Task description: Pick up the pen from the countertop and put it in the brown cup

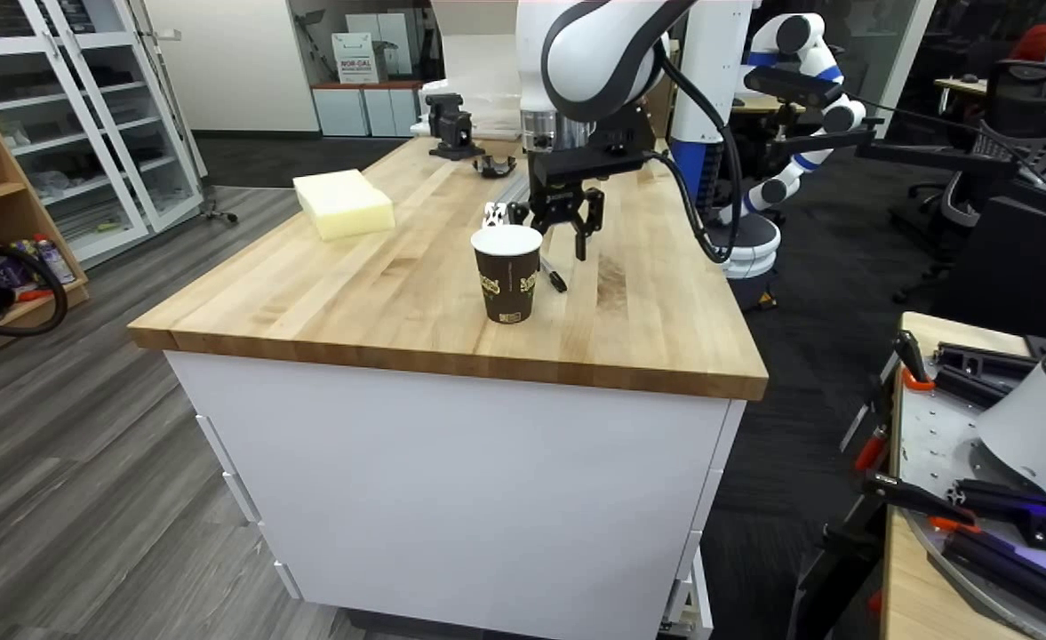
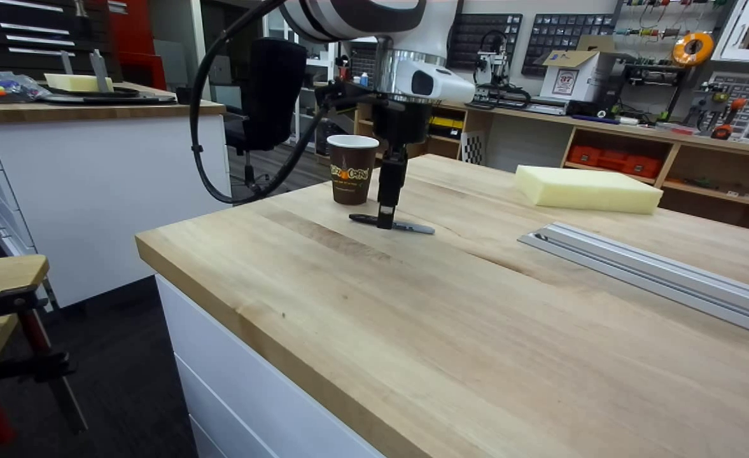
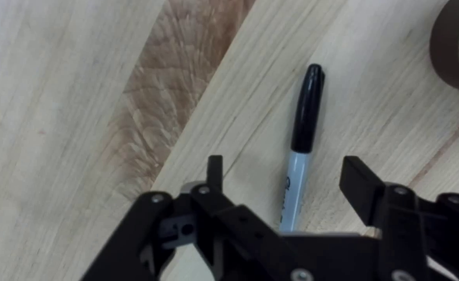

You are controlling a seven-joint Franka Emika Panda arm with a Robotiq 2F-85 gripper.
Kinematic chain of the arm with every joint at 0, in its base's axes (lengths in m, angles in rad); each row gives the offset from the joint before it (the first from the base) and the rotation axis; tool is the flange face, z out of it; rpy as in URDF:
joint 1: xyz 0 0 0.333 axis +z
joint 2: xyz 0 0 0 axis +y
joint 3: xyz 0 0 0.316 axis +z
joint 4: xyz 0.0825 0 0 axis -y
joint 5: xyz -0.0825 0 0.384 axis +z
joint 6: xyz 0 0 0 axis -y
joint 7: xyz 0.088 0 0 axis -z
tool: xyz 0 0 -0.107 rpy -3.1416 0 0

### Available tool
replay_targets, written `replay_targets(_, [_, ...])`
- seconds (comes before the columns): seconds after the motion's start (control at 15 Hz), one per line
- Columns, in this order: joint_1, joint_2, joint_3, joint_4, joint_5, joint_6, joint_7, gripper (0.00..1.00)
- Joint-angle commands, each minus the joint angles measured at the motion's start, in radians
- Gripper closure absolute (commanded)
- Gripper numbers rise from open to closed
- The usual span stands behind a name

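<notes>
The pen (image 3: 308, 113), a marker with a black cap and grey body, lies flat on the light-wood countertop (image 1: 327, 293). It also shows in both exterior views (image 1: 555, 279) (image 2: 415, 227). The brown cup (image 1: 509, 289) stands upright close to the pen's cap end; it also shows in an exterior view (image 2: 350, 172) and partly at the wrist view's right edge (image 3: 455, 50). My gripper (image 3: 283, 168) is open and points down over the pen. The pen's grey body lies between the fingers, apart from both; its end is hidden by the gripper. In an exterior view a fingertip (image 2: 385, 219) covers the pen's middle.
A pale yellow block (image 1: 345, 204) lies on the countertop beyond the cup. A silver metal rail (image 2: 654, 277) lies farther along it. A black clamp-like device (image 1: 453, 126) stands at the far end. The arm's black cable (image 2: 199, 127) hangs in a loop beside the gripper.
</notes>
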Motion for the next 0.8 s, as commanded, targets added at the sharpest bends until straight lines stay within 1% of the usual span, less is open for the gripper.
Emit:
replay_targets(0.0, [0.015, 0.040, -0.018, 0.052, -0.015, -0.007, 0.040, 0.52])
replay_targets(0.2, [0.014, 0.061, -0.019, 0.076, -0.011, -0.012, 0.039, 0.73])
replay_targets(0.47, [0.009, 0.073, -0.015, 0.105, -0.005, -0.035, 0.019, 0.97])
replay_targets(0.6, [0.001, 0.069, -0.006, 0.115, 0.006, -0.065, -0.004, 1.00])
replay_targets(0.73, [-0.006, 0.055, 0.002, 0.123, 0.014, -0.115, -0.034, 0.97])
